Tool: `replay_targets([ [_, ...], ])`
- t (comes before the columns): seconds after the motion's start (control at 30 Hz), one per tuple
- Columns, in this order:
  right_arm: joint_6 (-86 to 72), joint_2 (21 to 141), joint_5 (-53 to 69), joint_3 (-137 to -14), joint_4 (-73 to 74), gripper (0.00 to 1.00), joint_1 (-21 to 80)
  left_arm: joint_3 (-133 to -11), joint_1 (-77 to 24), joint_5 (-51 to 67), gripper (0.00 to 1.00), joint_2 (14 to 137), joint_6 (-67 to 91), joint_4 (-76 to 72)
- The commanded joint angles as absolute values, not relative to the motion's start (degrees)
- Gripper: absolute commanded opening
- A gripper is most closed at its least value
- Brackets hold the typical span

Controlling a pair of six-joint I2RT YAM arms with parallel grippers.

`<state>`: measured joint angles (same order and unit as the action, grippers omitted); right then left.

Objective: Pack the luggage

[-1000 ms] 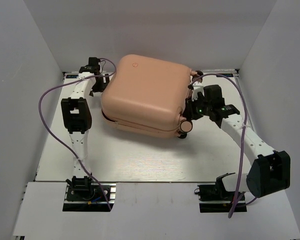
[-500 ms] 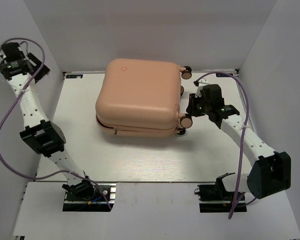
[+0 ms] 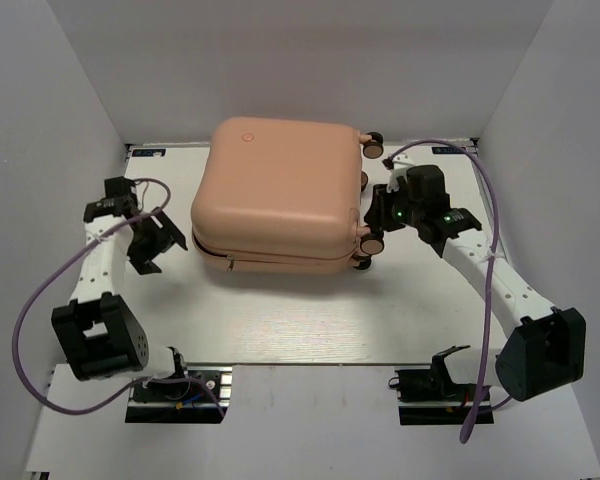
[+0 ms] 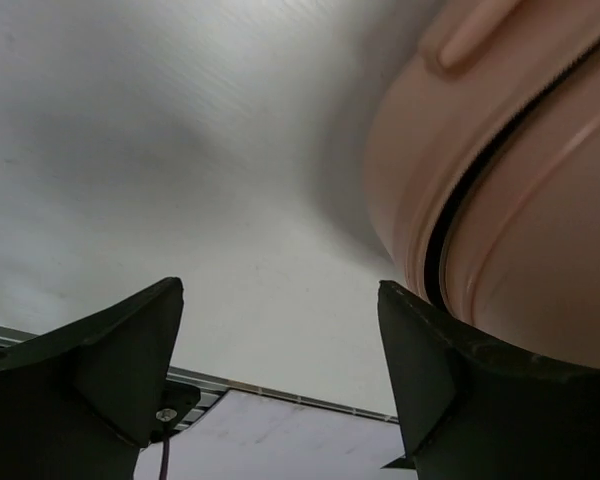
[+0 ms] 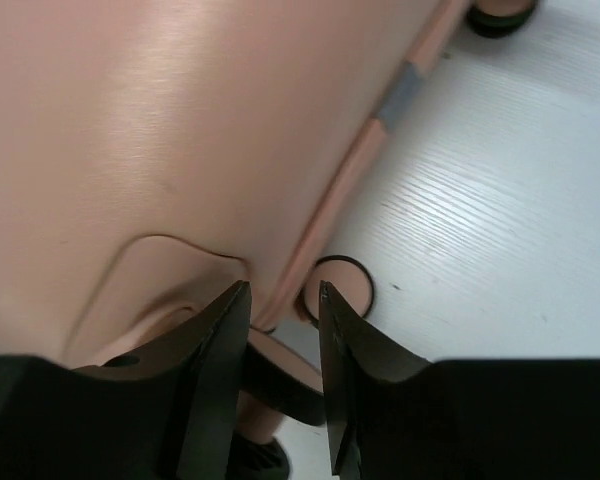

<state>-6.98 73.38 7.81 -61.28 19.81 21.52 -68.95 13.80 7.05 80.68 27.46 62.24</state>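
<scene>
The luggage (image 3: 275, 195) is a pale pink hard-shell case, closed and lying flat mid-table with its wheels to the right. My left gripper (image 3: 165, 243) hovers open just off its left side; in the left wrist view the shell and dark seam (image 4: 500, 200) rise to the right of the wide-spread gripper (image 4: 280, 300), with only bare table between the fingers. My right gripper (image 3: 372, 225) is at the near right corner. Seen from the right wrist, that gripper (image 5: 283, 288) stands narrowly apart, at a dark-rimmed wheel (image 5: 270, 385) under the pink shell (image 5: 130, 130).
White walls close in the table on the left, back and right. A second wheel (image 3: 373, 141) sticks out at the far right corner, and another pink wheel (image 5: 338, 290) lies beside my right finger. The white table (image 3: 280, 320) is bare in front.
My left arm swung from high at the back left wall down to the luggage's left side. The luggage, tilted a second ago, now lies flat. The right gripper stayed at the wheel.
</scene>
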Motion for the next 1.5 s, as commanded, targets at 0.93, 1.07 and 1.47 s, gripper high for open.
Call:
replay_targets([
  [0.93,-0.26,75.41,9.58,-59.85,14.41,0.34,28.04,-55.10,1.84,-5.09,0.72,67.41,49.74,44.03],
  [1.07,-0.27,75.15,9.23,-60.03,14.77,0.34,27.95,-56.25,2.90,-3.96,0.70,67.85,49.31,44.13],
  [1.47,3.68,74.09,12.47,-59.94,17.48,0.34,28.21,-49.32,1.33,-4.31,0.62,75.23,50.80,33.68],
])
